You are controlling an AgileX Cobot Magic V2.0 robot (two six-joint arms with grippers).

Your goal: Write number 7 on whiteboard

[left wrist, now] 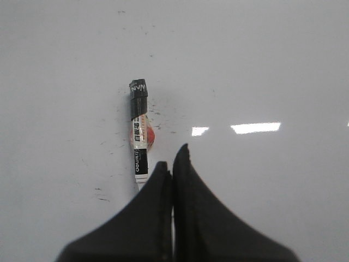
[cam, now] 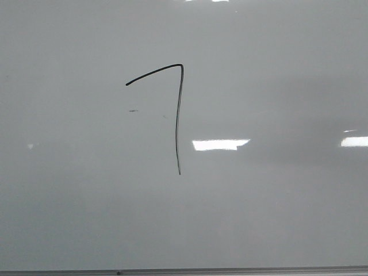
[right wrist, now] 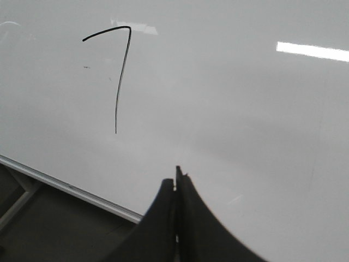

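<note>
Front view: the number 7 [cam: 177,115] stands complete on the whiteboard [cam: 276,218], slanted top stroke joined to a long downstroke, left of centre. Judged step: writing done, only retreat left. Left end effector [left wrist: 173,164] is closed, a marker [left wrist: 139,134] lying on the board just beside its tips; whether gripped, cannot tell. Right end effector [right wrist: 176,177] is closed on nothing, well apart from the figure. Next move: leave the line unsmudged.

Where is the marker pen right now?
In the left wrist view, the marker lies against the whiteboard, its lower end just left of the fingers of the closed left claw, among small dark smudges.
</note>
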